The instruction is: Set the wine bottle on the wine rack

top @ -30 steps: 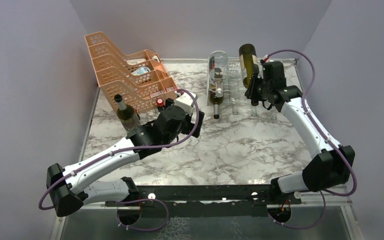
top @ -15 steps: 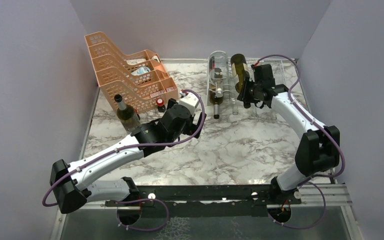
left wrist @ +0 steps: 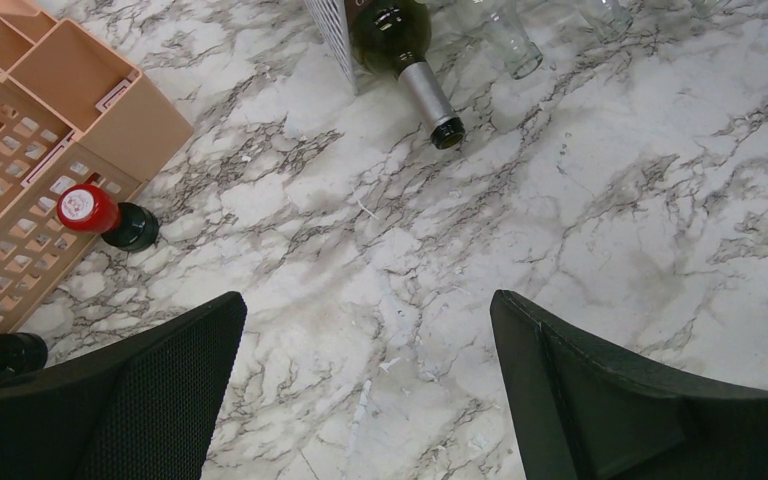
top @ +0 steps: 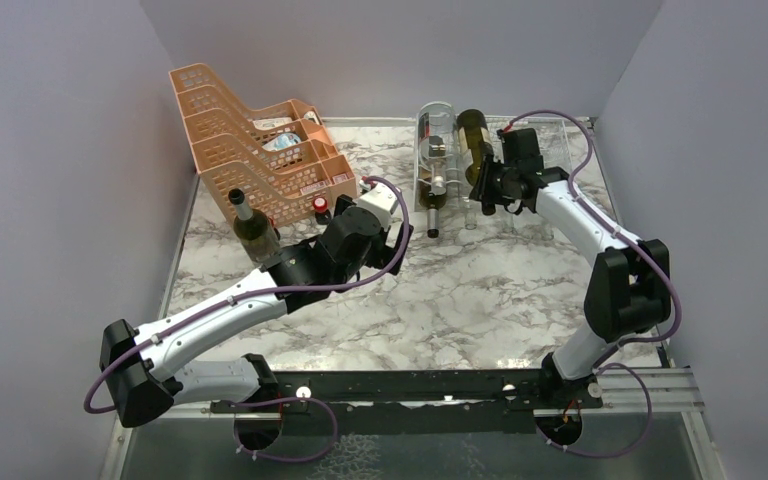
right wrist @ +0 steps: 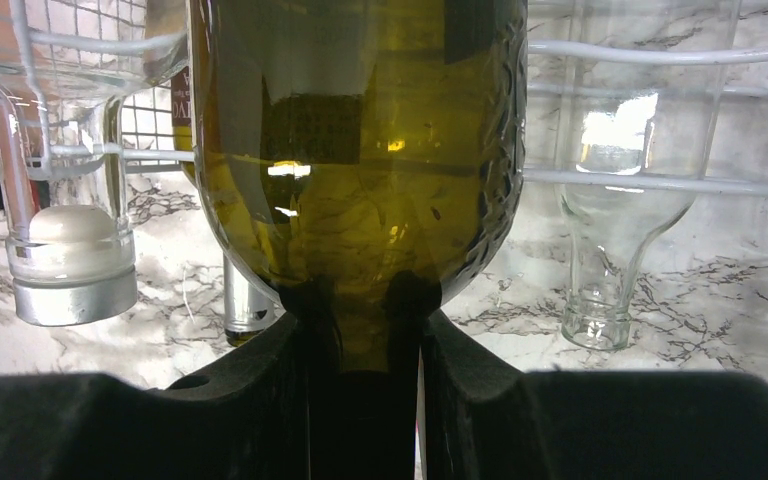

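Two pincers: we take the right one first, then the left, then what lies around them.
Right pincer (right wrist: pixel 365 350): narrow, its dark pads (right wrist: pixel 460 390) clamped on the neck of the wine bottle (right wrist: pixel 360 150).
Wine bottle: olive-green glass, held level by the neck with its base towards the back wall. Its body lies over the wine rack (top: pixel 550 135). We cannot tell whether it rests on the wires.
Wine rack: thin silver-white wire, at the back of the worktop (top: pixel 480 290), right of centre.
Rack neighbours: a clear bottle (right wrist: pixel 610 200) lies just to one side of the green one. A silver-capped clear bottle (right wrist: pixel 70 270) lies on the other side, necks towards us.
Rack end: a dark bottle with a silver capsule (left wrist: pixel 400 40) pokes out near the worktop.
Left pincer (left wrist: pixel 365 380): wide, holding nothing, its fingers (left wrist: pixel 160 400) over bare marble, well apart from the rack.
Red-capped necks (left wrist: pixel 88 208): two, at the foot of the orange trays (top: pixel 250 140).
Orange trays: perforated plastic, stepped, at the back left.
Standing bottle (top: pixel 253 228): dark, upright, just in front of the trays and beside the left arm.
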Controlling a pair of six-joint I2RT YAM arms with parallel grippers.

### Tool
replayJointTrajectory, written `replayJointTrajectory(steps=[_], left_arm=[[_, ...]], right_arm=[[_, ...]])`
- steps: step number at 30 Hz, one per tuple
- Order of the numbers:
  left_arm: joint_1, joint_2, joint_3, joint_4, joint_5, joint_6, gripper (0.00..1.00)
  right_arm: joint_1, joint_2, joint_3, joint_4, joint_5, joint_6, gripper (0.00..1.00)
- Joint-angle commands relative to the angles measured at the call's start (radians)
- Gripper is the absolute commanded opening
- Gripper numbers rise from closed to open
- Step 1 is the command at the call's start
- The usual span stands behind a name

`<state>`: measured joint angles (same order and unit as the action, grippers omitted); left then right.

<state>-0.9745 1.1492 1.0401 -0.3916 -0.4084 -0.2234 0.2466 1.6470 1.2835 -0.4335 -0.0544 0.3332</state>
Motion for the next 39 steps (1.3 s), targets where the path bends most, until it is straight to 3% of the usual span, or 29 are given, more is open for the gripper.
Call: replayJointTrajectory(steps=[1, 4, 6, 17, 25, 32, 39], left_arm=[[0.003, -0.015, 0.038, 0.009, 0.011, 0.007, 0.99], [0.003, -0.021, 0.045, 0.008, 0.010, 0.008, 0.99], [0.003, -0.026, 0.050, 0.009, 0.005, 0.011, 0.99], [0.003, -0.058, 0.138, 0.009, -0.072, 0.086, 0.99], [0.003, -0.128, 0.230, 0.051, -0.128, 0.158, 0.99], [0.003, -0.269, 0.230, 0.173, -0.117, 0.203, 0.99], [0.003, -0.400, 0.222, 0.240, -0.104, 0.227, 0.99]], right_arm=[[-0.006, 0.011, 0.060, 0.133, -0.032, 0.001, 0.42], [-0.006, 0.008, 0.062, 0.118, -0.036, 0.002, 0.58], [-0.006, -0.006, 0.060, 0.107, -0.036, 0.002, 0.62], [-0.006, -0.147, 0.072, -0.013, -0.009, -0.035, 0.65], [0.017, -0.311, 0.019, 0.012, -0.164, -0.054, 0.65], [0.252, -0.349, -0.012, 0.139, -0.172, -0.072, 0.65], [0.492, -0.229, 0.023, 0.297, -0.123, -0.074, 0.68]])
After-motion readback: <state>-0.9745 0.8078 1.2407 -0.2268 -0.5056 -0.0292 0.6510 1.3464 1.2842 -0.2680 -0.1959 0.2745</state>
